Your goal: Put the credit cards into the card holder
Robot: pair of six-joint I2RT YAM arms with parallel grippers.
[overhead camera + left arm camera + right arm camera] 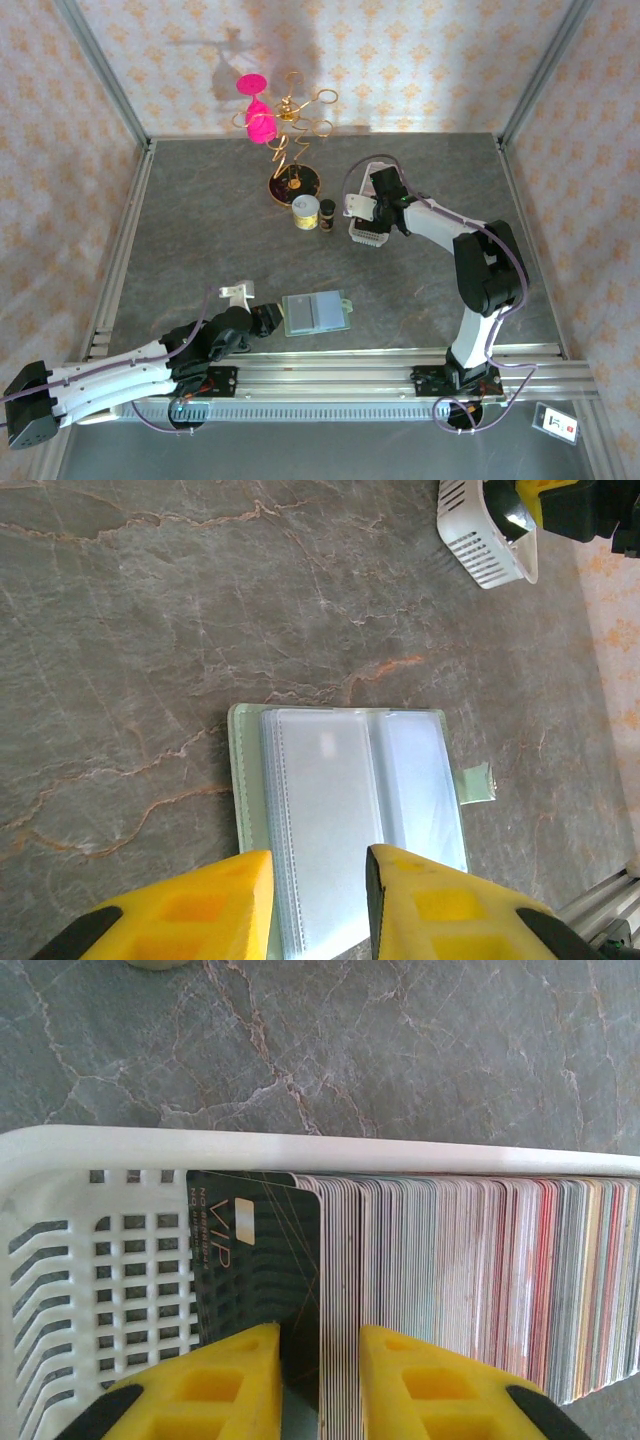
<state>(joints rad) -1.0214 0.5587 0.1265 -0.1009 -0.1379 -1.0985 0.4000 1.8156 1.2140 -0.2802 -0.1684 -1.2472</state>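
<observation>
Right wrist view, credit cards [470, 1260]: upright in a tightly packed row inside white basket [200, 1145]; dark card [255, 1260] at the end of the row, facing the free part of the basket.
Card holder [340, 810]: open and flat on tabletop [200, 230], close to left arm, well apart from the basket; grey-blue pockets facing up, seemingly without cards; snap tab [478, 783] at one side.
Right tool [320, 1345]: astride the dark card and a few pale edges beside it, narrow gap; cannot tell whether anything is pinched.
Left tool [318, 865]: partly open above near end of the holder, nothing between the fingers.
Step in hand: probably taking one card. Shift a little toward the free side, leave pale neighbours outside the grip, close gently, lift straight up. Steady the holder with left tool for the insertion.
Hidden: finger pads and lower card edges cut off at the frame bottom; number of cards in the gap hard to count; pocket openings hard to make out; contact of left tool with the holder impossible to tell.
</observation>
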